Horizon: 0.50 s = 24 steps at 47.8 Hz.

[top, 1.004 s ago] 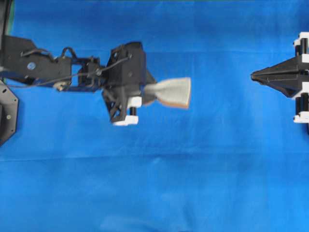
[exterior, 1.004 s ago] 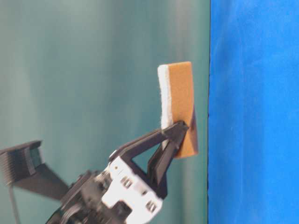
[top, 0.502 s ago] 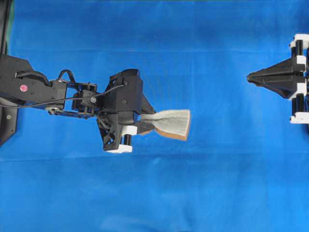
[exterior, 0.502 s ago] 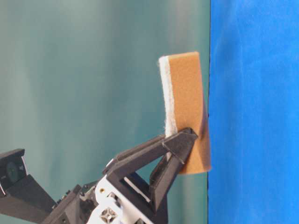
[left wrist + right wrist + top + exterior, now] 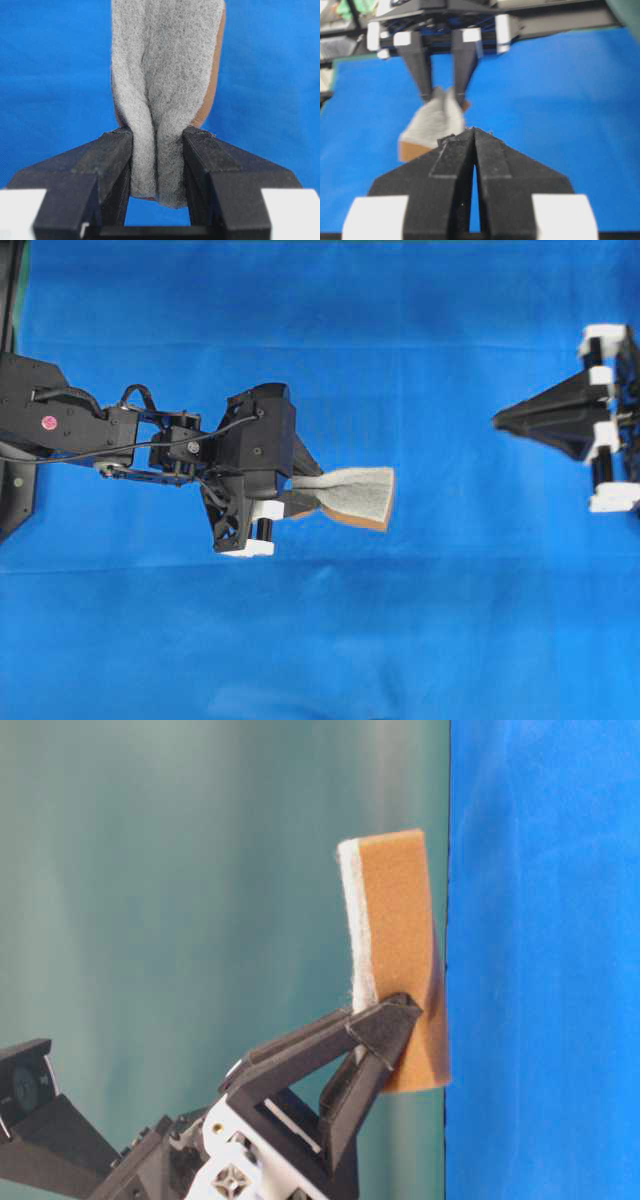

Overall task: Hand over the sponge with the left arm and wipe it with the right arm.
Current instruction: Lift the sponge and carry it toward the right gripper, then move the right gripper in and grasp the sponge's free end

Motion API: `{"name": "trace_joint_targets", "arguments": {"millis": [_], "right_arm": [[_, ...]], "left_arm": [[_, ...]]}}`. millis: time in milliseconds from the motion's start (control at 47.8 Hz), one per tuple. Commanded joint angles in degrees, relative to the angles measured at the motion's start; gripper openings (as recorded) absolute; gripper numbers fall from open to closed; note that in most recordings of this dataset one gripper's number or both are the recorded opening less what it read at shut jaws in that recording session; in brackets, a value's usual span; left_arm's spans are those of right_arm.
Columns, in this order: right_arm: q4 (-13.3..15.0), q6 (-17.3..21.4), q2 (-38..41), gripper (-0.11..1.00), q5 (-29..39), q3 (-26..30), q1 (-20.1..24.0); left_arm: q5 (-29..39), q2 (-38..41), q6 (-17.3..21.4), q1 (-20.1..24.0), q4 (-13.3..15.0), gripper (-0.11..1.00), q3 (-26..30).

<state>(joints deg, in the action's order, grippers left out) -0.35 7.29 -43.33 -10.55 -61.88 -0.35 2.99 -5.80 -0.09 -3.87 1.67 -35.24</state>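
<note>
While pinched in the left gripper (image 5: pixel 300 492), the sponge (image 5: pixel 358 495) juts beyond its tips

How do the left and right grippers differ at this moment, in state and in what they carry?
The left gripper is shut on the sponge, pinching its end so the grey face creases; the right gripper is shut and holds nothing. The left gripper reaches out over the blue cloth; the right gripper sits near that view's right edge, apart from the sponge. Both have black pointed fingers with white trim.

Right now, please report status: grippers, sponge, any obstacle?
Left gripper shut on sponge, held above blue cloth. Right gripper shut, empty, apart from sponge. Nothing between them.
</note>
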Motion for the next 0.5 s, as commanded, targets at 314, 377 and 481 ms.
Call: {"name": "trace_joint_targets", "arguments": {"millis": [314,377,481], "right_arm": [[-0.5,2.5,15.9,0.72,2.9,11.7,3.4],[-0.8,2.9,18.2,0.72,2.9,12.9,3.5],[-1.0,3.3,21.6,0.73,3.2,15.1,3.7]], "left_arm": [[-0.4,-1.0,0.0,0.2,0.1,0.24,0.4],[-0.4,-1.0,0.0,0.2,0.1,0.24,0.4],[-0.4,-1.0,0.0,0.2,0.1,0.24,0.4]]}}
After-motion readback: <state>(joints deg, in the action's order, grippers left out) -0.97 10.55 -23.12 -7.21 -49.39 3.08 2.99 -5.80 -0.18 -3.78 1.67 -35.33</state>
